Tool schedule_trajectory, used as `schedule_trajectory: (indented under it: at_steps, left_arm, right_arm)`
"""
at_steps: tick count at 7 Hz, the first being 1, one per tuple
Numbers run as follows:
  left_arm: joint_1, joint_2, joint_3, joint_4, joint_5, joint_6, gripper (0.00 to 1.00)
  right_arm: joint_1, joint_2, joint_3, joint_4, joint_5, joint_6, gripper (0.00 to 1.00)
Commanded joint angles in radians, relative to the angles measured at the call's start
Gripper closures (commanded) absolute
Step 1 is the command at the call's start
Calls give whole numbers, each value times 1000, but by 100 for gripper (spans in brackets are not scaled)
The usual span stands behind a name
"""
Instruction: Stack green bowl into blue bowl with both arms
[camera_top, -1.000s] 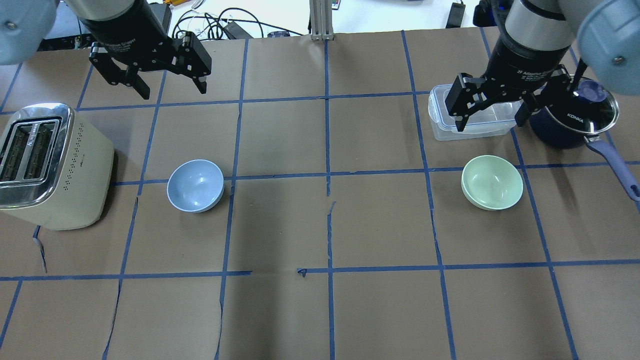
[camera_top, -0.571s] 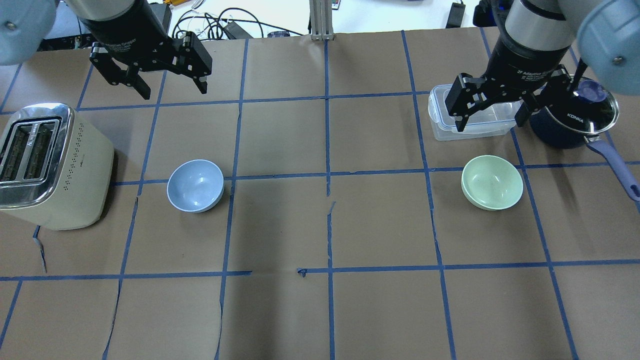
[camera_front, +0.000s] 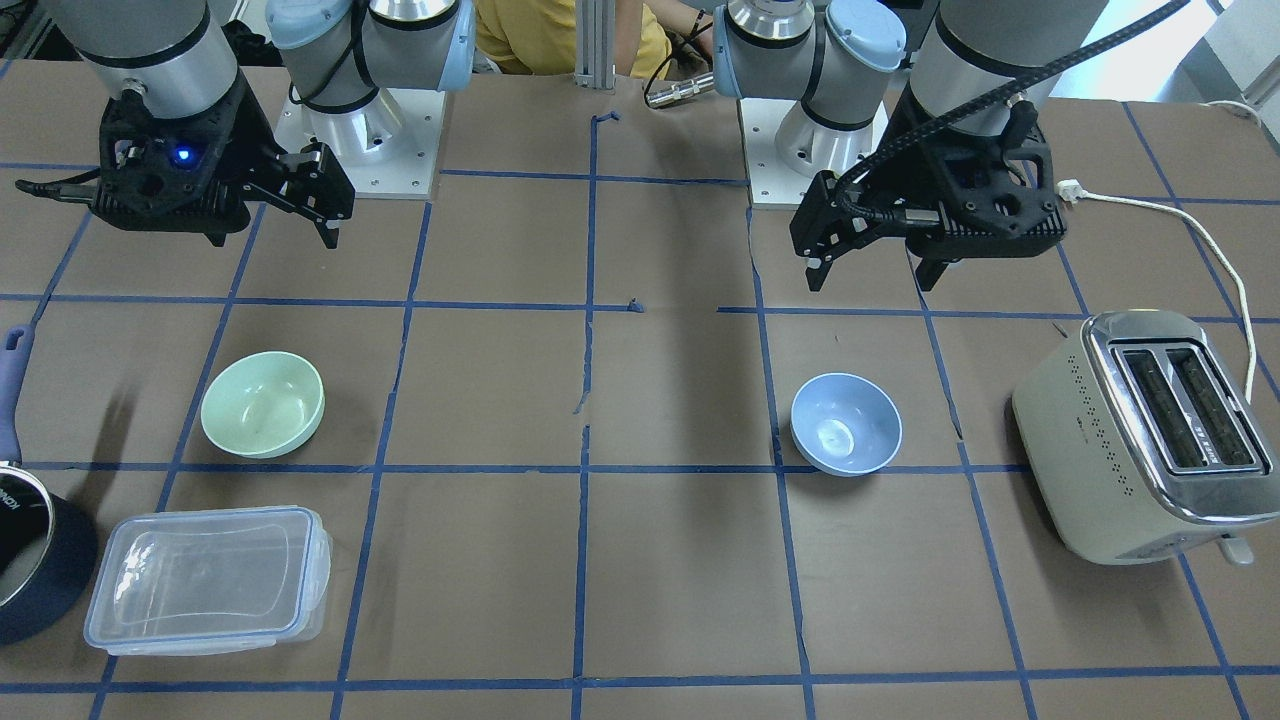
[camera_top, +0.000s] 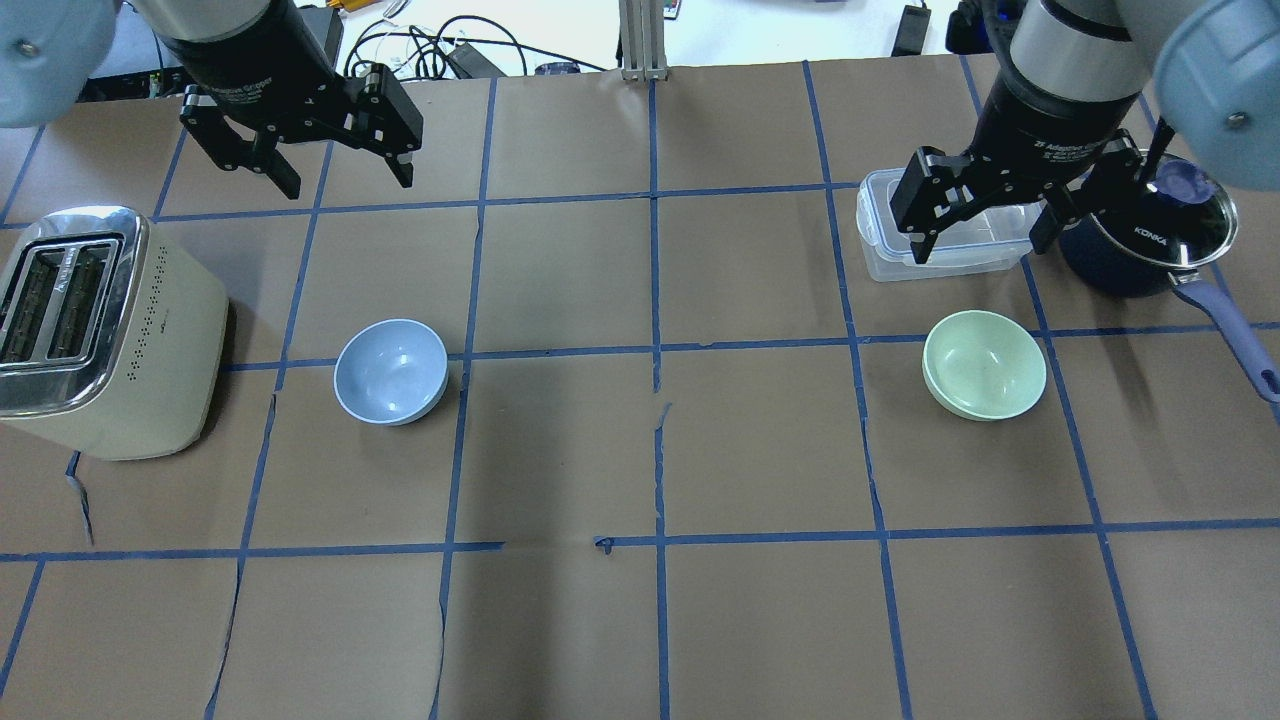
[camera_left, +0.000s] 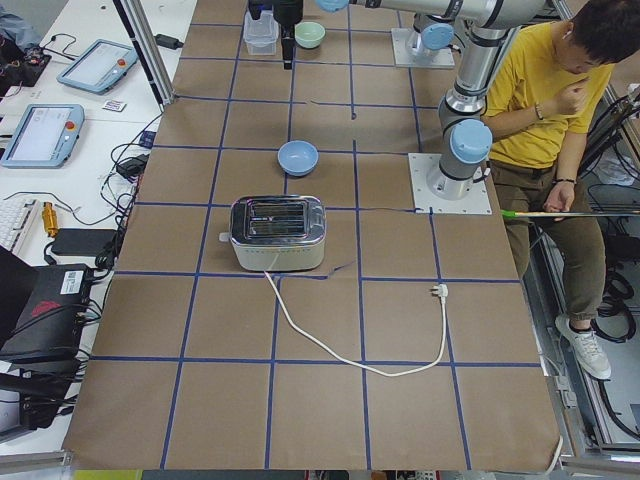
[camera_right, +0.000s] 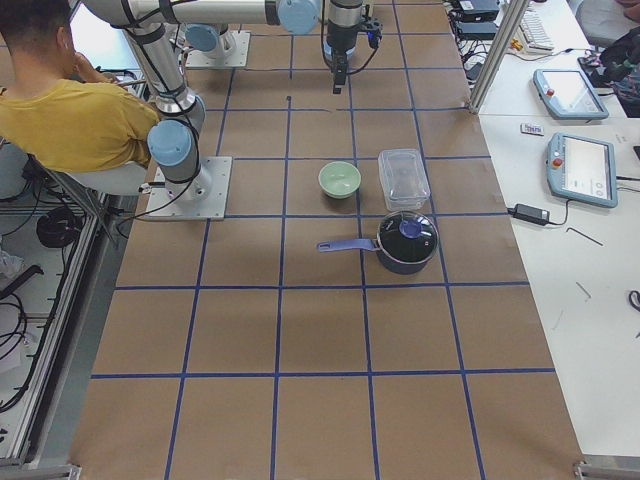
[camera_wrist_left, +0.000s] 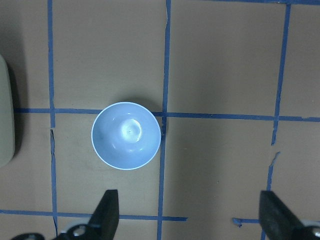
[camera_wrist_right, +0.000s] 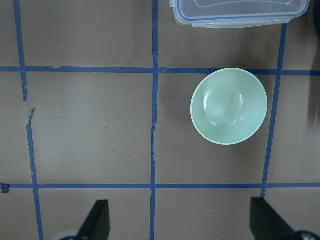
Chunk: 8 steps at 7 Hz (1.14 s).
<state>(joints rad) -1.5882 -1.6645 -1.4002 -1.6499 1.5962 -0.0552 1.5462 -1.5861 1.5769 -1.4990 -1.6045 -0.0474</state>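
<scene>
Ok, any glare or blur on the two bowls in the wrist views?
Left wrist: blue bowl sharp, one soft highlight at its bottom, thin shadow by its right rim. Right wrist: green bowl sharp, faint sheen inside, no washout. Overhead: both bowls clear, small glints only.

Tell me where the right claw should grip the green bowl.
Best: pinch the green bowl by its rim from above, one finger of the right claw inside. It sits upright, mouth open; use the rim away from the clear container.

Overhead and front cams face each other across the table (camera_top: 560, 450); end cams sit far back; wrist cams look straight down, close over the blue bowl (camera_wrist_left: 126, 135) and the green bowl (camera_wrist_right: 229, 106).
</scene>
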Motion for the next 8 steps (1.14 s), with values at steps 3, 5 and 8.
schedule_trajectory:
  at_steps: [3,5,8]
  left_arm:
    - [163,-20,-226,181,1,226,0]
    - [223,-34,-411,443,11,317,0]
    - [277,-113,-537,605,4,364,0]
  right_arm:
    - [-3,8,9,-9,-6,6,0]
    - [-49,15,37,-23,-18,20,0]
    - [-126,101,133,-174,-12,-3,0]
